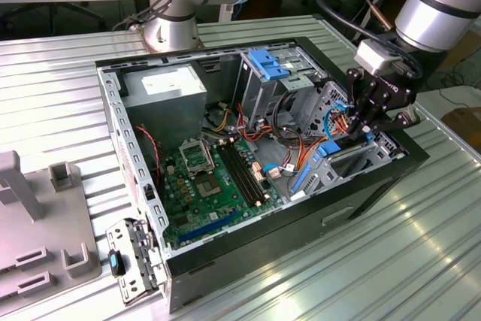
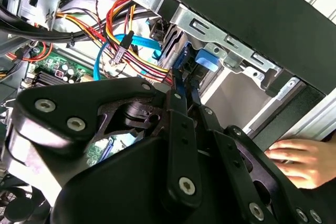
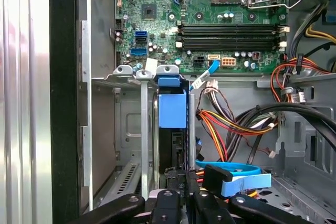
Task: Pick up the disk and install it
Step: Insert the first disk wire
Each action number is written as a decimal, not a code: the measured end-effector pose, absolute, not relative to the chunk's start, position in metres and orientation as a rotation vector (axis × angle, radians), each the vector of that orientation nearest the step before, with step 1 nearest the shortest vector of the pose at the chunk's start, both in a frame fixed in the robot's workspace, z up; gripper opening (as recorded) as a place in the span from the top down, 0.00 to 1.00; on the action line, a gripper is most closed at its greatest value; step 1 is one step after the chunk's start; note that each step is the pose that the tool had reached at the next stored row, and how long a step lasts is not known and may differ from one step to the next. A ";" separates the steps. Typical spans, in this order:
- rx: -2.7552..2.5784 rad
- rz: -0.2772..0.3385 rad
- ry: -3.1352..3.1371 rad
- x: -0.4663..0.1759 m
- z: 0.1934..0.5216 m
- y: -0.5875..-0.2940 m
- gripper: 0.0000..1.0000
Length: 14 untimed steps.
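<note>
My end effector hangs over the drive cage at the front corner of the open computer case, toward the exterior view's right. In the first wrist view, the end effector has its fingers drawn narrow, close together around the edge of the disk, which stands on edge in its blue carrier, slotted down into the metal drive bay. I hold the disk by its near end; the blue tab of the carrier points toward the motherboard. In the second wrist view, my fingers lie nearly side by side, with the blue frame of the disk showing just past their tips inside the bay.

Just beside the bay, a bundle of red, yellow and orange wires runs across, and a light blue flat cable curls close to my fingers. In the exterior view, a second blue carrier sits on top of the upper drive cage, well apart from my end effector. A person's hand rests beside the case in the second wrist view. The case lies on its side on the ribbed metal tabletop, with a grey plastic fixture toward the exterior view's left.
</note>
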<state>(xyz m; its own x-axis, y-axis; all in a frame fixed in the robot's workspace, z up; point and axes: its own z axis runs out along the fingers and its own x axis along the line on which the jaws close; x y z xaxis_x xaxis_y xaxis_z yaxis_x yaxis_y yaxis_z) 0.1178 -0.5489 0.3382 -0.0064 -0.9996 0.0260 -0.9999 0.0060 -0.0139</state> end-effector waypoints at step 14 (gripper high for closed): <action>2.208 0.045 -2.222 0.118 0.350 -0.549 0.89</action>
